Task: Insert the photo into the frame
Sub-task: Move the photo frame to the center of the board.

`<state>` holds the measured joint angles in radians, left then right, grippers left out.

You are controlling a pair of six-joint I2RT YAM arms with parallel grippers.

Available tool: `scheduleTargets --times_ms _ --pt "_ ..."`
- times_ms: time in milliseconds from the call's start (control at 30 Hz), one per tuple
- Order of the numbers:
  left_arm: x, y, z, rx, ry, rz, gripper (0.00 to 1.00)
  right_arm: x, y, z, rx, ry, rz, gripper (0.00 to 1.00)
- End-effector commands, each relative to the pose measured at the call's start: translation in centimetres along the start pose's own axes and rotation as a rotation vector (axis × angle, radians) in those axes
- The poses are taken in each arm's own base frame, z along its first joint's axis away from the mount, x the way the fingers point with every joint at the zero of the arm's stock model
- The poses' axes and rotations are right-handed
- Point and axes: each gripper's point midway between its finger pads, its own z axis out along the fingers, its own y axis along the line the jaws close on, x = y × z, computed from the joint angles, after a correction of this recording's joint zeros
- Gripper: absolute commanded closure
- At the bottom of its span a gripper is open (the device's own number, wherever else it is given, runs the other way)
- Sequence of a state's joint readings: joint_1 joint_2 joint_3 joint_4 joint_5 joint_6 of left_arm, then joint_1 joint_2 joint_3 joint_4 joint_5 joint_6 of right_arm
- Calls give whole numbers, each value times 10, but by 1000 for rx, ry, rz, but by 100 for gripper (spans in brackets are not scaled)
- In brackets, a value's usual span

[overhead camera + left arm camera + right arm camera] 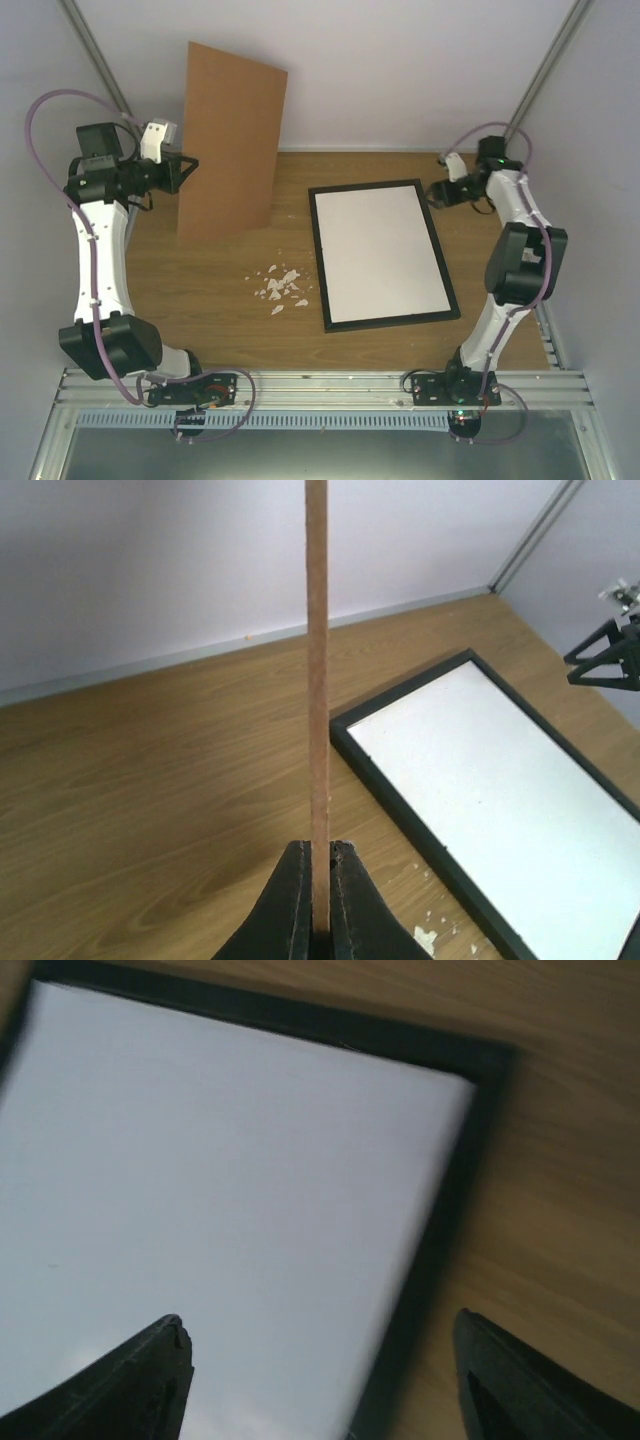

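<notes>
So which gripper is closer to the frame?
Right. The right gripper hovers over a far corner of the frame; the left gripper holds a brown board further left.

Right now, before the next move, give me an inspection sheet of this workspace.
Surface: wooden table, woodgrain top.
Job's things: black frame lies flat, a white sheet filling it; no printed side visible.
Clutter: white scraps on the table between the brown board and the frame.
Grippers: left gripper fingers shut on the brown board's edge, holding it upright; right gripper open over the frame's far right corner.
Cables: purple cable loops along each arm; no snag seen.
Surroundings: white walls, metal rail at the near edge.
</notes>
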<state>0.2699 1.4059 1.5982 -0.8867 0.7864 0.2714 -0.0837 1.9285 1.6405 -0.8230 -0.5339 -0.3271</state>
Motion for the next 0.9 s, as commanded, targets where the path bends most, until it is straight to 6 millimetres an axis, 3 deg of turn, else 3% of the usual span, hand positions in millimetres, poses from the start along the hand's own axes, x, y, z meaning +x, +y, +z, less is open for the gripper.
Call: scheduleTargets --times_ms 0,100,167,267,433,600,867 --pt "-41 -19 -9 89 -110 9 100 69 -59 -14 98 150 -11 35" --pt "-44 -23 -7 135 -117 -53 100 106 -97 -19 175 209 -3 48" --pt "-45 -25 -6 157 -122 -68 100 129 -109 -17 205 256 -11 54" --pt "-46 -25 -4 180 -119 -81 100 156 -107 -3 180 314 -17 60" --pt "-52 -27 -4 229 -124 -101 100 180 -97 17 112 330 14 62" --pt "-48 -31 -3 293 -120 -125 100 185 -70 34 -9 309 72 62" --pt "-33 -28 5 365 -102 -202 100 154 -13 53 -144 248 93 62"
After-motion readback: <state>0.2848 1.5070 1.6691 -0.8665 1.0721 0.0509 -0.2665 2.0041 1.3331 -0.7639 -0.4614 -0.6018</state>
